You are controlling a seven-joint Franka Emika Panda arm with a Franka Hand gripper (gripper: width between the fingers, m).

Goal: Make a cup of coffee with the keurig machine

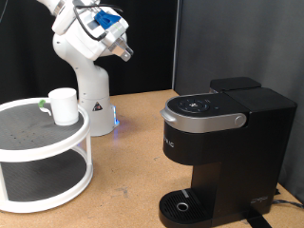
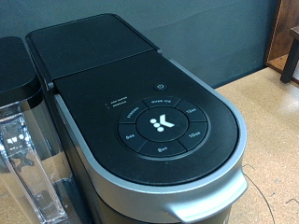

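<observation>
The work is looking hardly begun. The cup (image 1: 64,105) is standing on the upper shelf of a white 2-tier rack (image 1: 28,142) at the exterior view's left, well apart from the machine (image 1: 220,142), which is sitting at the exterior view's right. The round drip tray (image 1: 180,204) at its base is carrying nothing, so the cup is not yet placed there. The grey lid (image 1: 201,112) is lying closed; I cannot tell if a pod is inside.

The gripper (image 1: 122,52) is hanging high in the air at the exterior view's top, between the rack and the machine, touching nothing and holding nothing that I can see. Its fingers are pressed together, but the wrist view is not showing them.

The wrist camera is looking down on the button panel (image 2: 163,123). Beside it the clear water tank (image 2: 28,159) is showing, but its water level is not readable. What is in the cup is hidden too. Something small and green (image 1: 43,102) is showing on the cup's handle.
</observation>
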